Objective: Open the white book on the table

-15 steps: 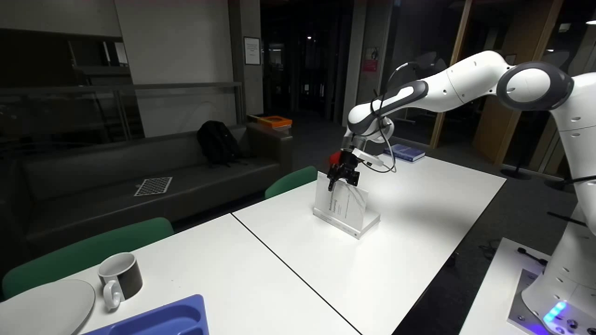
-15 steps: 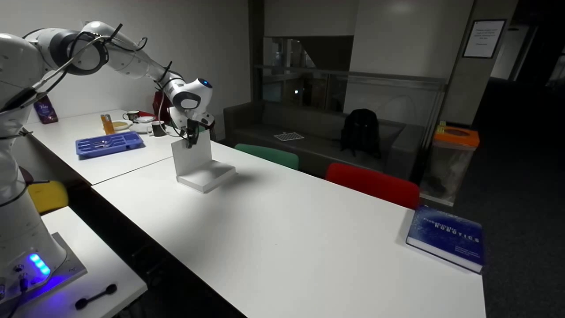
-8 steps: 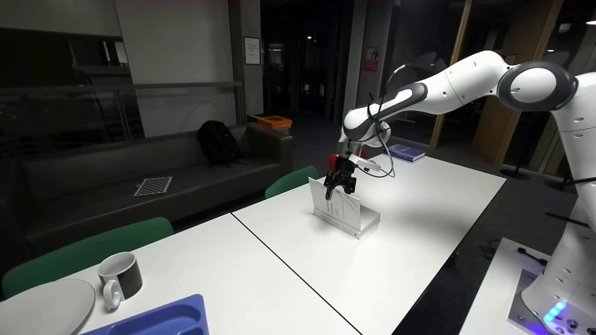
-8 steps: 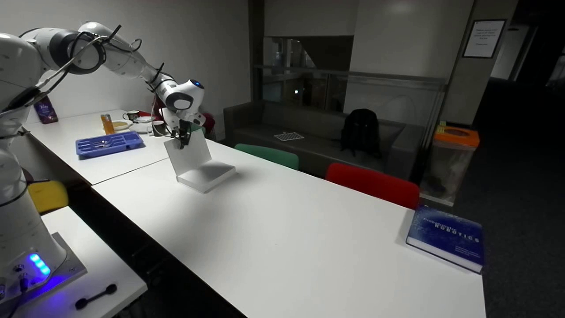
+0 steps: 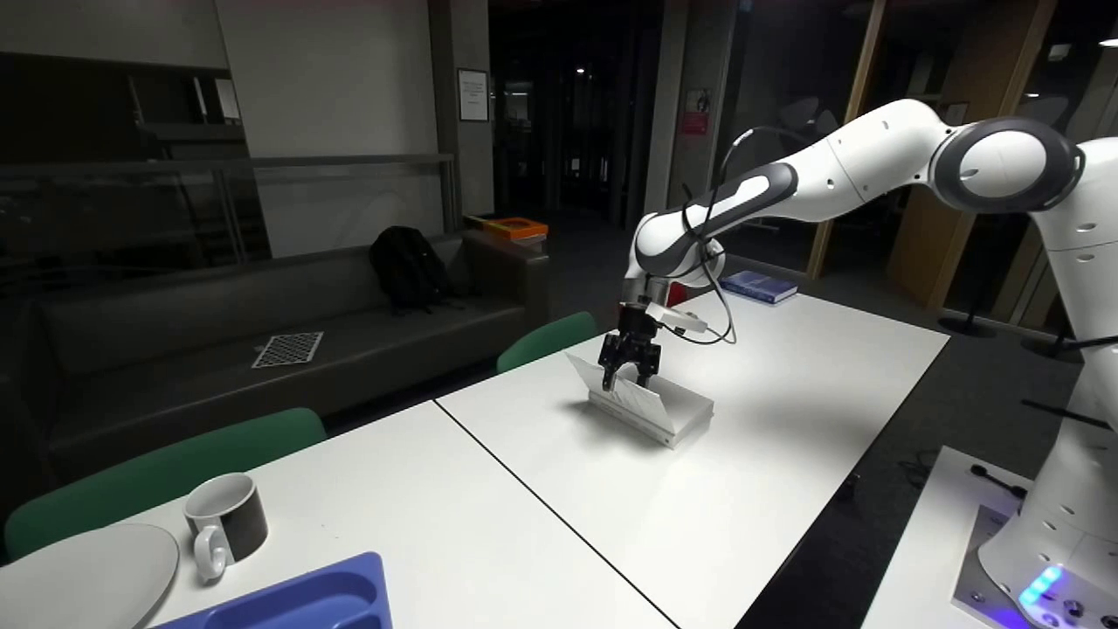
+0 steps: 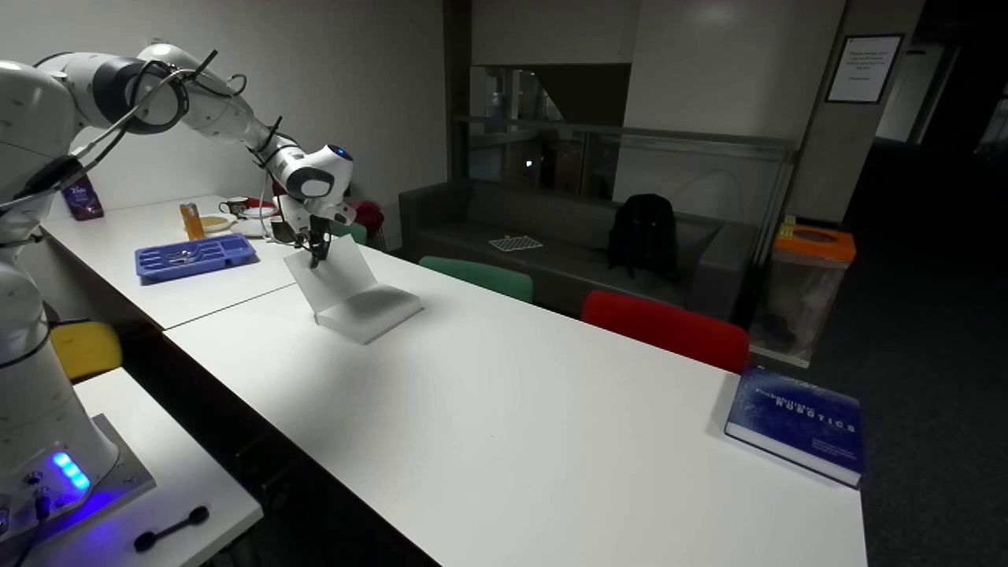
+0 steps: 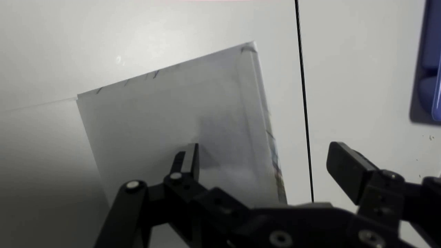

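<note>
The white book lies on the white table [image 5: 786,393] [image 6: 504,409]. Its page block [image 5: 690,404] [image 6: 374,311] is flat, and its raised cover [image 5: 642,400] [image 6: 331,276] leans outward, past upright, toward the table seam. The cover's inner face also fills the middle of the wrist view [image 7: 155,113]. My gripper [image 5: 625,383] [image 6: 317,258] is wide open at the cover's upper edge. In the wrist view my gripper [image 7: 264,148] has one finger over the inner face and the other beyond the free edge. I cannot tell whether the inner finger touches the cover.
A blue tray [image 5: 349,581] [image 6: 197,258] [image 7: 430,58], a mug [image 5: 236,524] and a plate [image 5: 96,577] stand beyond the table seam. A blue book [image 5: 758,286] [image 6: 795,425] lies at the far end. Green [image 6: 476,277] and red [image 6: 665,327] chairs line one side.
The cover has tipped from nearly upright to leaning farther outward. My gripper has moved along with it, lower and toward the table seam. The page block has stayed in place.
</note>
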`<state>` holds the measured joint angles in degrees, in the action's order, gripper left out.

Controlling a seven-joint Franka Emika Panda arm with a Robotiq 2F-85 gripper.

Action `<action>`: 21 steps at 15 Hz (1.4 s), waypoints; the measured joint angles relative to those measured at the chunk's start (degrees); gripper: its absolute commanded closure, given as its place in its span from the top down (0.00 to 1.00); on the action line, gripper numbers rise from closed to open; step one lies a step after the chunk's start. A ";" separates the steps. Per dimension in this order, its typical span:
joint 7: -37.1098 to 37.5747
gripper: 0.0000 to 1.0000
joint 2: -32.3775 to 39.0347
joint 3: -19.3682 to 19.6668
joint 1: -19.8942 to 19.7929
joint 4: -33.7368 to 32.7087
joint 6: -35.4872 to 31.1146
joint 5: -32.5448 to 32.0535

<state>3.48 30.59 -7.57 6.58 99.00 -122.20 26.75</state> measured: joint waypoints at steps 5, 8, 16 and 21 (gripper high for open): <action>0.00 1.00 2.08 -1.34 0.33 -0.14 -0.47 0.01; 0.00 1.00 3.77 -1.86 0.34 -0.71 -0.47 0.01; 0.07 1.00 10.00 -1.99 1.34 -4.73 -0.47 -0.11; 0.78 1.00 12.97 -1.99 1.77 -7.51 -0.47 -0.81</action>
<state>4.26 43.56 -9.56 8.35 91.50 -122.68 25.94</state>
